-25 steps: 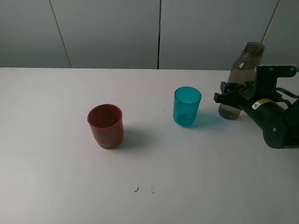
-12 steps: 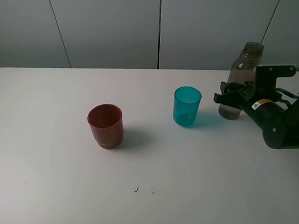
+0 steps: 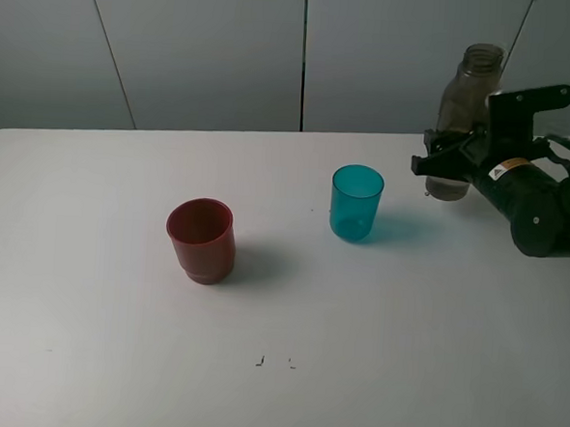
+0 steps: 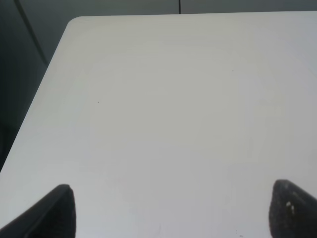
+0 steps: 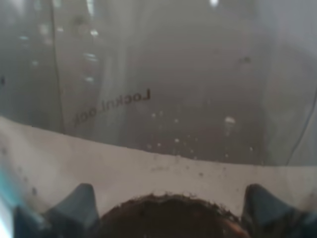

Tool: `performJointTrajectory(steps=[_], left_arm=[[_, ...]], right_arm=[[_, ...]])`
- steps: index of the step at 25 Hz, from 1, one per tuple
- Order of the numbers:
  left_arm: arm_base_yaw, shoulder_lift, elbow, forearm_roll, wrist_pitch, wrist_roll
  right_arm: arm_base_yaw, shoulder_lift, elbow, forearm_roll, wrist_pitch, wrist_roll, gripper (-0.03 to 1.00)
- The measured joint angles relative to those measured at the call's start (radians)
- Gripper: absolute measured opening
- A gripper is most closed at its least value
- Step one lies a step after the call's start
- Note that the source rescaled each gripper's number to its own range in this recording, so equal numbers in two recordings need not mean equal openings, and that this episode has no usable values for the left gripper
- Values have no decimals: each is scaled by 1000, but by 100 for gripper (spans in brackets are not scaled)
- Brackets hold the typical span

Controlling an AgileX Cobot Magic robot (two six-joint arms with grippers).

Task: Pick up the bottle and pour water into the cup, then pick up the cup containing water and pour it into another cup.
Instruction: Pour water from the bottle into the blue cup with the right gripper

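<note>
Exterior high view shows the bottle [image 3: 463, 103] risen off the tabletop [image 3: 112, 358] near its far right corner, the right gripper [image 3: 450, 164] clamped tight around its lower body. The pick-up looks done, and pouring into the cup [image 3: 355, 202] comes next. The left gripper [image 4: 171, 213] gapes wide, empty.

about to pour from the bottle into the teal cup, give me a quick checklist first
1. Grip: right gripper shut on the tall smoky grey-brown plastic bottle: ok.
2. Bottle upright, neck uncapped: ok.
3. Target: small translucent teal plastic tumbler upright, mouth clear, apart from the bottle: ok.
4. Second: squat dark red plastic cup upright, apart from the tumbler: ok.
5. Water in the bottle: cannot tell through the tinted wall.
6. Spare arm: left gripper open, empty, over bare white table: ok.
</note>
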Motion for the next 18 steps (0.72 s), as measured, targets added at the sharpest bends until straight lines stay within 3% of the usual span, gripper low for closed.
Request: performJointTrajectory(steps=[6, 18], left_arm=[[0, 0, 0, 0, 0, 0], [0, 0, 0, 0, 0, 0]], right_arm=[[0, -4, -79, -112, 83, -146, 3], [0, -4, -96, -120, 84, -519, 3]])
